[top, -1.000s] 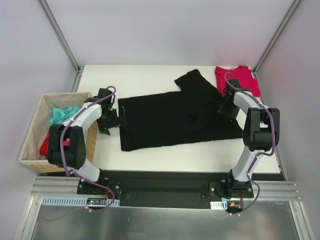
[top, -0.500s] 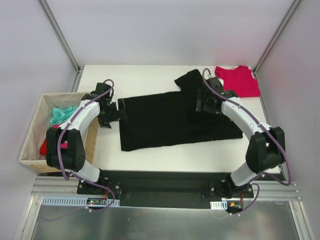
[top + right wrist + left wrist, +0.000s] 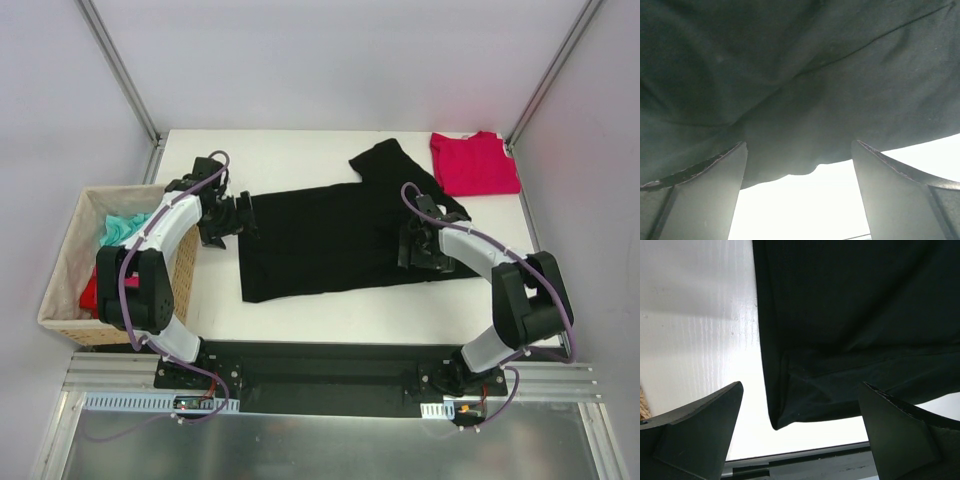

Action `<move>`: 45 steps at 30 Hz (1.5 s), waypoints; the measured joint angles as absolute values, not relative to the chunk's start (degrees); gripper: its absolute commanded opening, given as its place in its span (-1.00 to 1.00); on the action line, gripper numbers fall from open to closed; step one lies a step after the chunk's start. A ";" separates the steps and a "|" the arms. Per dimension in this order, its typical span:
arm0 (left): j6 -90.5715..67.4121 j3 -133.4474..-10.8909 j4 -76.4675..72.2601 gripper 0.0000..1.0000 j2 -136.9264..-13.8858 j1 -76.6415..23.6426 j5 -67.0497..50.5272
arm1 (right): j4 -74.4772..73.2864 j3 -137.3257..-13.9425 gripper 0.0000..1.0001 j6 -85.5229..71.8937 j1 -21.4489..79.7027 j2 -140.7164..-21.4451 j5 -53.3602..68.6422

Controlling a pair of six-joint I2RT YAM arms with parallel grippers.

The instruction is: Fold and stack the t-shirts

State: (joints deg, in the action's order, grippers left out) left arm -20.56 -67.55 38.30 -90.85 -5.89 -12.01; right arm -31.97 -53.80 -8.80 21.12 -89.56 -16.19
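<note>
- Top external: black shirt (image 3: 330,235) lay flat mid-tabletop (image 3: 290,158); red shirt (image 3: 475,165) sat in the far right corner.
- Left gripper (image 3: 244,215) was spread at the black shirt's left edge, right gripper (image 3: 405,248) spread over its right part; neither pinched anything.
- Fold likely needed clean edge pinches, lifted level.

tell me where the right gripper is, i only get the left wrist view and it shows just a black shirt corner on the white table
Observer: The right gripper is open, low over the right end of the black t-shirt, close to its near edge.
Operator: where's the other shirt
Observer: The red t-shirt lies apart from it at the table's far right corner.
Operator: anything left of me
Observer: A woven basket holding teal cloth sits beside the table's left edge.
</note>
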 measured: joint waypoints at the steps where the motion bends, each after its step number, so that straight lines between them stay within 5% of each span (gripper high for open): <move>1: -20.56 -68.05 38.35 0.98 -90.85 -5.89 -12.01 | -31.59 -53.54 0.77 -8.91 20.75 -89.56 -15.99; 22: -20.56 -75.40 40.58 0.97 -101.06 -6.85 -9.43 | -26.44 -50.11 0.75 -9.82 14.66 -89.43 -12.38; 32: -20.16 -75.35 43.62 0.50 -105.78 -7.20 -7.84 | -25.85 -50.00 0.74 -9.87 13.96 -89.45 -11.46; 37: -20.01 -75.35 44.05 0.07 -105.75 -7.92 -7.99 | -25.65 -50.00 0.74 -9.87 13.93 -89.65 -11.27; 45: -19.88 -75.42 44.51 -0.10 -105.75 -8.32 -8.95 | -25.54 -50.00 0.72 -9.87 13.85 -89.69 -11.00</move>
